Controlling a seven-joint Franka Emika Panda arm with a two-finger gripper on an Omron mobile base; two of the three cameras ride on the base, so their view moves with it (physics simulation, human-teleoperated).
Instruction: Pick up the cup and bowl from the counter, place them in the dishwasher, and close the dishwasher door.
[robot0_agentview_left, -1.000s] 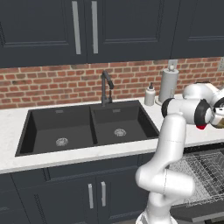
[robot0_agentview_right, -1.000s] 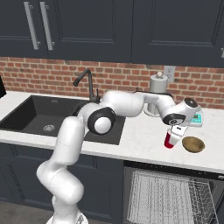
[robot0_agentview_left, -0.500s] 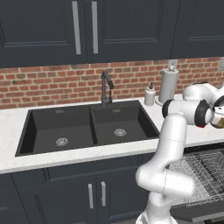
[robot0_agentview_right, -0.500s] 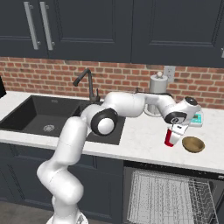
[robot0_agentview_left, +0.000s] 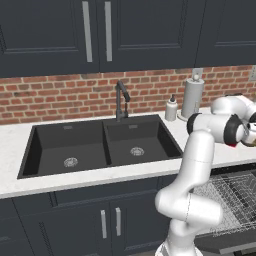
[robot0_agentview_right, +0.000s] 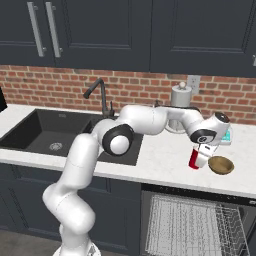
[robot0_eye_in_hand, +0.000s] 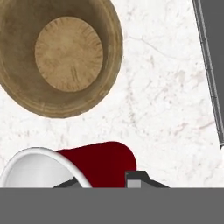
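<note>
Hand view shows our tool (robot0_eye_in_hand: 107, 183) closed on the cup (robot0_eye_in_hand: 98, 164) wall at six o'clock, on the surface (robot0_eye_in_hand: 166, 87) below the bowl (robot0_eye_in_hand: 59, 54); we judge it light, stiff, slippery, best pinched at the rim.

wood-grained bowl (robot0_eye_in_hand: 61, 57), marbled counter (robot0_eye_in_hand: 166, 109)

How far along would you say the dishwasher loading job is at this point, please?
Done: the dishwasher stands open, rack out. In hand: the gripper has closed on the red cup, which is still at the counter. Left: racking the cup, then the bowl beside it, then shutting the door.
</note>
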